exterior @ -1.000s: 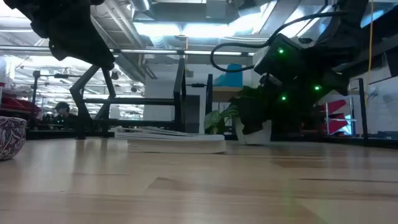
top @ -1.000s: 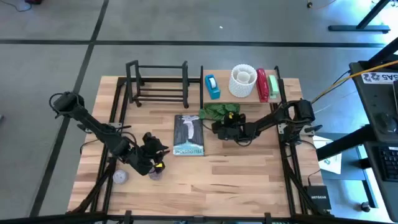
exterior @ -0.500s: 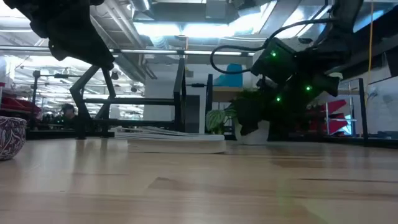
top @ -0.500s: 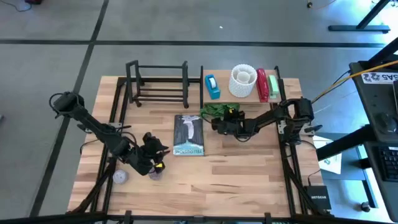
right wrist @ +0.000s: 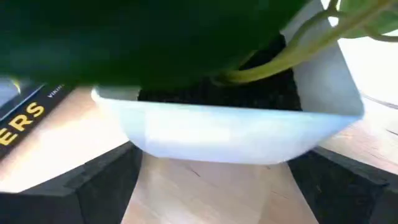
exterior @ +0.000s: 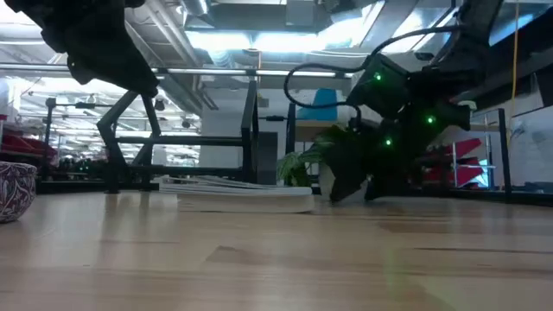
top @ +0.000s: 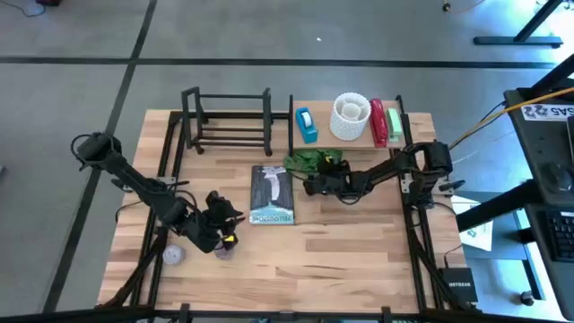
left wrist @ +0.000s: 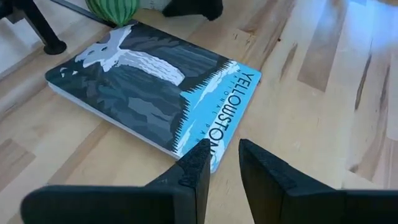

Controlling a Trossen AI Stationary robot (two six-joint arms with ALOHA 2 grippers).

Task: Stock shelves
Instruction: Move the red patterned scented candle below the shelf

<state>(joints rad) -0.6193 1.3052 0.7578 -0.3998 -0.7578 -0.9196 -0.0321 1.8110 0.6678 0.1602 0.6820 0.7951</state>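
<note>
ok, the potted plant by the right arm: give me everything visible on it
The potted plant has broad green leaves on yellow-green stems and dark soil in a white, smooth-looking angular pot. It sits on the tabletop in front of the light-wood shelf, just right of the Yellowstone book. In the low view the pot is mostly hidden behind the right tool. The right tool is at it, one dark finger on either side of the pot; firm contact isn't clear.

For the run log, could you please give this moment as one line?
right gripper: shut on plant | left gripper: open, by book
</note>
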